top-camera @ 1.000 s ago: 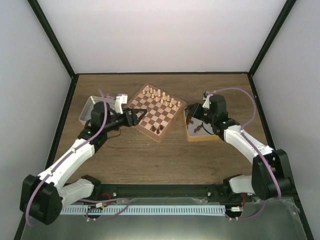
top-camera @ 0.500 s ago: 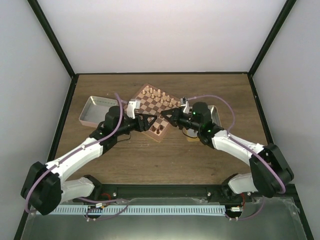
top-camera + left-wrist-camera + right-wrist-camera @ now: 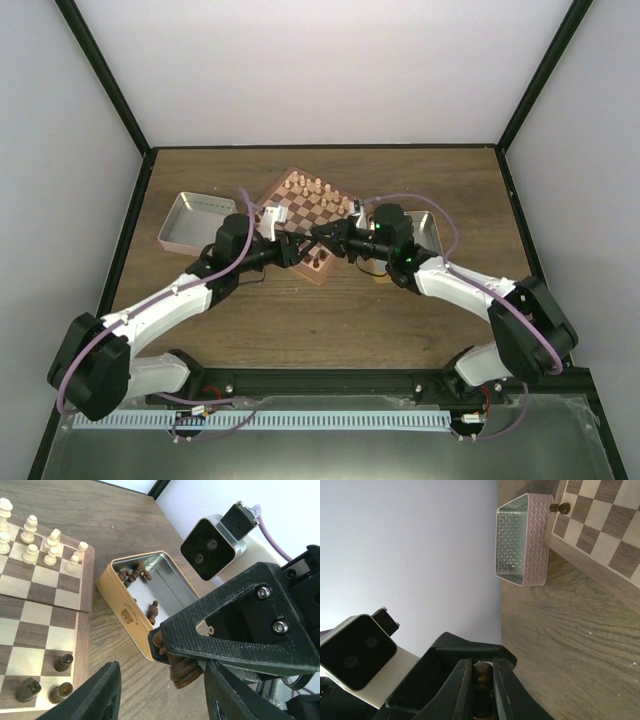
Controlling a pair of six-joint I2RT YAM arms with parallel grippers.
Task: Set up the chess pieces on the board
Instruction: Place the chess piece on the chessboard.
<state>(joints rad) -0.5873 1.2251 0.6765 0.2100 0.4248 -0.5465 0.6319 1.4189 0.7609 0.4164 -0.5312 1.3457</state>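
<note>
Over the near corner of the board [image 3: 310, 222] my two grippers meet tip to tip. My right gripper [image 3: 483, 680] is shut on a dark brown chess piece [image 3: 183, 669], which hangs base down from its fingertips. My left gripper [image 3: 162, 686] is open, one finger on each side of that piece with a gap on both sides. Three dark pieces [image 3: 59, 677] stand on the board's near squares. More dark pieces [image 3: 134, 573] lie in the yellow tin [image 3: 122, 607]. In the top view the left gripper [image 3: 298, 250] and right gripper [image 3: 322, 238] almost touch.
Cream pieces [image 3: 315, 187] stand in rows along the board's far side. A pink tin [image 3: 195, 220] lies left of the board, behind my left arm. The yellow tin [image 3: 426, 230] lies right of the board, partly under my right arm.
My right gripper came from the yellow tin to the board's near corner with the dark piece. My left gripper moved right to meet it, and its jaws have narrowed around the piece.
</note>
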